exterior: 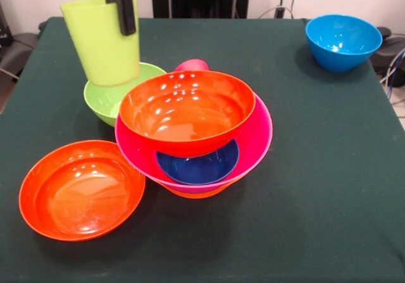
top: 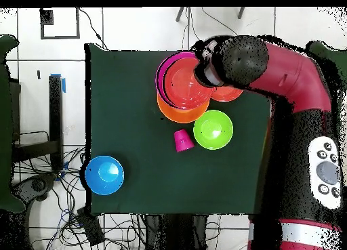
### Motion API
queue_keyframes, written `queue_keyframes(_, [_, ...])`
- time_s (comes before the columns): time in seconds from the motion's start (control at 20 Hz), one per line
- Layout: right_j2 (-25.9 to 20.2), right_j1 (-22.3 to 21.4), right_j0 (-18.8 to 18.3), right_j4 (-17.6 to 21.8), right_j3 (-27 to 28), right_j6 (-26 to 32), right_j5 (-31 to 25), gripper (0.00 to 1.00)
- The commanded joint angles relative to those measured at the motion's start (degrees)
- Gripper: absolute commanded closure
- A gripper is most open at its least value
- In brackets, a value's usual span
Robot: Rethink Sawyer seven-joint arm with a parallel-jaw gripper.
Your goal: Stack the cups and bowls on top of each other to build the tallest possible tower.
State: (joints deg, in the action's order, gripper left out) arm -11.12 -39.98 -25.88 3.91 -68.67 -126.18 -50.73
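My gripper (exterior: 126, 22) is shut on the rim of the lime green cup (exterior: 101, 39) and holds it upright, slightly tilted, high in the air, well in front of the green bowl (exterior: 104, 99). The tower (exterior: 196, 131) stands at the middle: an orange bowl (exterior: 196, 193) at the bottom, the big pink bowl (exterior: 256, 137), the small dark blue bowl (exterior: 199, 166), and a red-orange bowl (exterior: 186, 109) tilted on top. The red-pink cup (exterior: 192, 64) lies behind it. The yellow-orange cup is out of view. In the overhead view the arm (top: 271, 64) hides the gripper.
A shallow red-orange bowl (exterior: 82, 188) sits at the front left, close to the tower. The light blue bowl (exterior: 342, 41) stands alone at the far right, at the lower left in the overhead view (top: 104, 175). Cables lie on the floor by the table's edges.
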Motion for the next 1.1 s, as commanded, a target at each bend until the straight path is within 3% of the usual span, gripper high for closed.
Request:
queue_keyframes(0.05, [-1.52,4.38,1.97,-0.44,-6.49,-4.01,3.05,1.00])
queue_keyframes(1.1, [-1.19,4.26,2.54,-1.16,-7.80,-4.44,4.70,1.00])
